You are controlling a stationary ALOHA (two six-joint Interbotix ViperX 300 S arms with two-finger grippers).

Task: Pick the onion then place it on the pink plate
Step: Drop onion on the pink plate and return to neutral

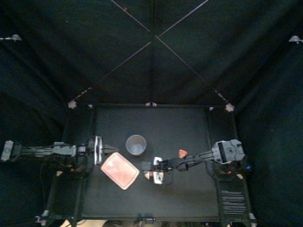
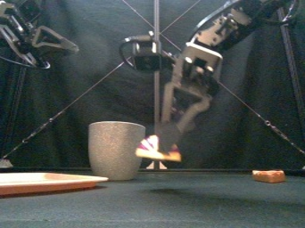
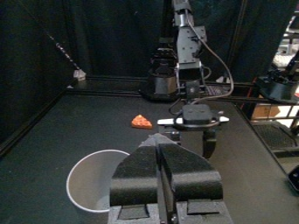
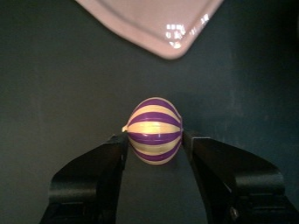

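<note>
Onion, purple w/ cream stripes, sits clamped between the jaws of the right tool, gripped at its lower half, rest poking out past the tips. Tip-to-base axis runs across the jaws, tip pointing toward the left jaw. It's off the tabletop: front view shows a clear gap under it.

Key relation: pink plate lies straight ahead of the right tool, beyond the fingertips and lower, w/ bare tabletop between the onion and the nearest plate corner. So the carry looks like a short push fwd along the jaw line, then down. Left tool is close by the plate's far side, raised, jaws pressed together on nothing; resting.

Views differ:
- Rt wrist view: gives grip + plate heading, but no height.
- Front view: gives height, plus tall grey speckled cup just beside the tool on the plate's side; judged the only thing to brush on the way.
- Small orange toy food: off to the tool's other side, out of the path.
</note>
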